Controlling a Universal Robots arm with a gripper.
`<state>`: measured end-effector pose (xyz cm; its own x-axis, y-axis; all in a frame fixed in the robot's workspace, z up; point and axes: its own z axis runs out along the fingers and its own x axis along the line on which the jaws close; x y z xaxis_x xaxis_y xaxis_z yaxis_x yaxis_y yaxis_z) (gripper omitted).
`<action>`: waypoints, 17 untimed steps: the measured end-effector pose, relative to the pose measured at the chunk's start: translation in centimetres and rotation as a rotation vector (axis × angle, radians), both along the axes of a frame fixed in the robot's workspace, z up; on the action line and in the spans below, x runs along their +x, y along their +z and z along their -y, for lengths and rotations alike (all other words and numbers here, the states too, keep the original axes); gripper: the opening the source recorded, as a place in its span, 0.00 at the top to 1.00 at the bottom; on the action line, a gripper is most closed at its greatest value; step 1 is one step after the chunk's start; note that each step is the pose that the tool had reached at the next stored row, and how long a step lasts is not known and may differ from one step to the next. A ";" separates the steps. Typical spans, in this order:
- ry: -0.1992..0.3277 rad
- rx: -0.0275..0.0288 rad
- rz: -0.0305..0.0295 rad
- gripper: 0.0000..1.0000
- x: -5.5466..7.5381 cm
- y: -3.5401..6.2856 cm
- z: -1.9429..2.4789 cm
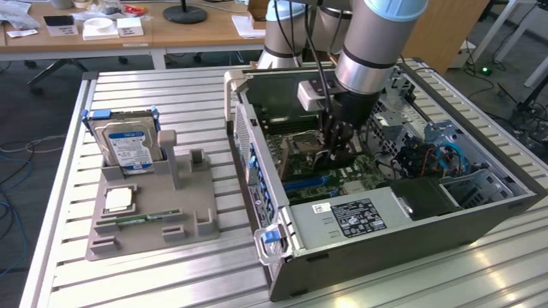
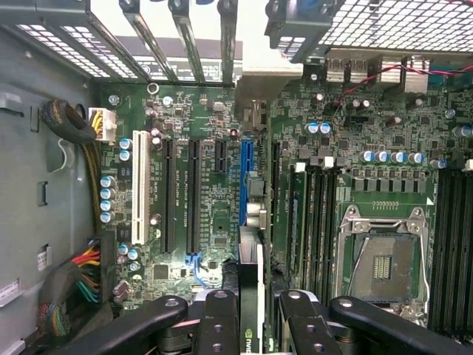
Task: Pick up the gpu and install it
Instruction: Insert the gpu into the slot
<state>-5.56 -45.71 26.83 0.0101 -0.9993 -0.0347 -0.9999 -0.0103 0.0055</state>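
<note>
gripper [image 2: 253,319]: jaws partway closed, pinching the gpu [image 2: 251,277] by its upper edge | gpu: edge-on inside PC case [image 1: 385,256], apparently just above blue PCIe slot [image 2: 246,177] | handling: light, stiff, fragile; grip bare board edges, spare components

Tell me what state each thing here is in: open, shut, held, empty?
computer case: lying on its side, side panel off.
gripper: shut on the gpu, inside the case.
gpu: held edge-on over the motherboard; whether it is seated, I cannot tell.
processor socket: empty.
hard drive: standing upright in the gray holder.
RAM stick: standing on its long edge in the holder.
</note>
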 end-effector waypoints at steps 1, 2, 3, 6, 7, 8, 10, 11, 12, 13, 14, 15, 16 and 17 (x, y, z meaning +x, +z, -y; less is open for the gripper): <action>0.000 0.0000 0.0001 0.74 0.0 0.00 0.04; 0.000 0.0001 0.0003 0.74 -0.1 0.00 0.04; 0.000 0.0000 0.0006 0.74 -0.2 0.00 0.04; 0.000 0.0001 0.0017 0.74 -0.5 0.00 0.05; 0.000 0.0000 0.0019 0.74 -0.6 0.00 0.05; 0.000 0.0003 0.0021 0.74 -0.7 -0.01 0.05; 0.000 0.0003 0.0027 0.74 -0.7 -0.06 0.07; 0.000 0.0002 0.0030 0.74 -0.8 -0.08 0.08; 0.000 0.0001 0.0031 0.74 -0.8 -0.10 0.08; 0.000 0.0001 0.0032 0.74 -0.8 -0.12 0.09; 0.000 0.0000 0.0032 0.74 -0.9 -0.13 0.09; 0.000 -0.0001 0.0032 0.74 -0.9 -0.13 0.10; 0.000 0.0000 0.0033 0.74 -0.9 -0.13 0.10; 0.000 0.0000 0.0033 0.74 -0.9 -0.13 0.10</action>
<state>-6.45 -45.81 26.69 0.0104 -0.9993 -0.0347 -0.9999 -0.0105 0.0022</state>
